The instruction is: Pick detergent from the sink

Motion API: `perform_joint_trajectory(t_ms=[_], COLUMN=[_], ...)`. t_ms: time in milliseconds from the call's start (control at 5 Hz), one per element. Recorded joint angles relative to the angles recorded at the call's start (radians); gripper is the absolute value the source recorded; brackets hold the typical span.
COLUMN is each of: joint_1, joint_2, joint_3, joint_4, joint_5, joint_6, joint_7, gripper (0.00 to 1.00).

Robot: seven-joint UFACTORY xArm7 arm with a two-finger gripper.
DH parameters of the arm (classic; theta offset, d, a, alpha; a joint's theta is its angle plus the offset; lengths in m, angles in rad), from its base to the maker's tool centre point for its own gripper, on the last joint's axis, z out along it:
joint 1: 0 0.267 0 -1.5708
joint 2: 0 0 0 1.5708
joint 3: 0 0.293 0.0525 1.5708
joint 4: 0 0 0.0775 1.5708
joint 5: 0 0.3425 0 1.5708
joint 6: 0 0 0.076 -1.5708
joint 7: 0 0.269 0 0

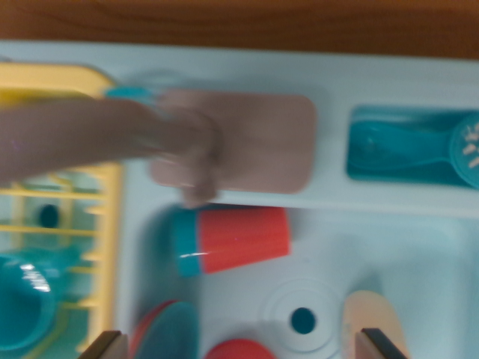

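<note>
Detergent is lying on its side in the sink, teal cap toward the wrist view's left, long axis left-right. I am holding my fingers spread wide, gripping nothing. Closing along its length instead of across may be risking it rolling under the faucet.

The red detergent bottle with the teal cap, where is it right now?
The red detergent bottle lies on its side in the light blue sink, centre of the wrist view, just below the taupe faucet.
</note>
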Motion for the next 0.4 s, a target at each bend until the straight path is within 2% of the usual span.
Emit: perform_joint_trajectory(t_ms=[200, 400], joint_1=[0.0, -0.0135], joint_2=[0.0, 0.019], joint_3=[0.0, -0.014], joint_4=[0.0, -0.039], joint_5=[0.0, 0.0024], joint_6=[0.0, -0.046], joint_7=[0.0, -0.031], gripper=[0.0, 0.0])
